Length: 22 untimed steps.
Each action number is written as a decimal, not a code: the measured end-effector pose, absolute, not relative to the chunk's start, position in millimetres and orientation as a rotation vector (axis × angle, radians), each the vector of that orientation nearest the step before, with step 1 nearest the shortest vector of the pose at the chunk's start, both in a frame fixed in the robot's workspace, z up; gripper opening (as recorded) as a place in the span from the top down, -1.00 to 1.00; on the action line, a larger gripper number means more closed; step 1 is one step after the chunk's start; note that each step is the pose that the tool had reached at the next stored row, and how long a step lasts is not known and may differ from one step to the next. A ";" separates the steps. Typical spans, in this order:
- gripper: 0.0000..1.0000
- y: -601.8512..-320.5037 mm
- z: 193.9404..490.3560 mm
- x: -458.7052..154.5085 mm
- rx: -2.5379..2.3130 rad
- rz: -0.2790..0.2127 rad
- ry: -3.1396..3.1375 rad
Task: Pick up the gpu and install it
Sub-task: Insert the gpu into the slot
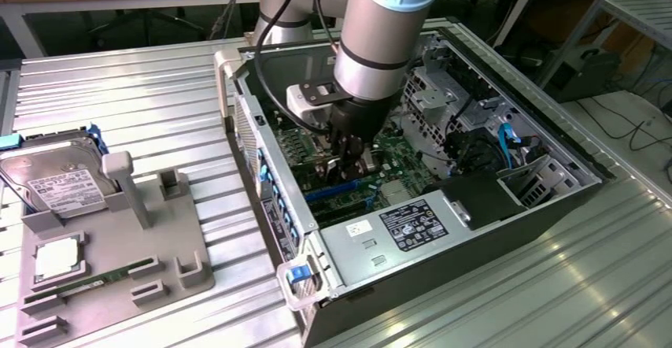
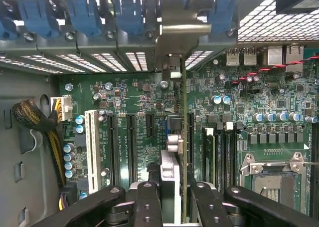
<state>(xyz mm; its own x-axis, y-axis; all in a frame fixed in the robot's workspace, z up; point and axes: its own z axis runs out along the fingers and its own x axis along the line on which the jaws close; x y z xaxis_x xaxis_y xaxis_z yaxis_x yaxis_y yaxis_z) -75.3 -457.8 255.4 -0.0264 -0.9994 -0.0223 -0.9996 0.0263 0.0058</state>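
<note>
My gripper is down inside the open computer case and shut on the gpu. The wrist view shows the card edge-on as a thin dark board standing over the green motherboard, among the black expansion slots. Its silver end bracket lies against the case's rear slot openings, under the blue clips. I cannot tell whether the card's edge sits in a slot. From the exterior view the arm reaches straight down, with the gripper low over the board.
Outside the case, on the exterior view's left, a grey holder carries a silver hard drive, a green memory stick and a square chip. The power supply, drive cages and cables crowd the case interior.
</note>
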 end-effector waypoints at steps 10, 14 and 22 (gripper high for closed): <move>0.44 -457.7 253.4 -75.4 -2.183 0.031 2.242; 0.44 -457.8 253.4 -75.4 -2.183 0.031 2.242; 0.44 -457.7 249.1 -75.4 -2.184 0.032 2.242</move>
<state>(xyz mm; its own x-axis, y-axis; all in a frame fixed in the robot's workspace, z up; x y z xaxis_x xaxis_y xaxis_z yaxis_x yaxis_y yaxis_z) -75.4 -457.7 249.1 -0.0265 -0.9994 -0.0226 -0.9996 0.0264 0.0067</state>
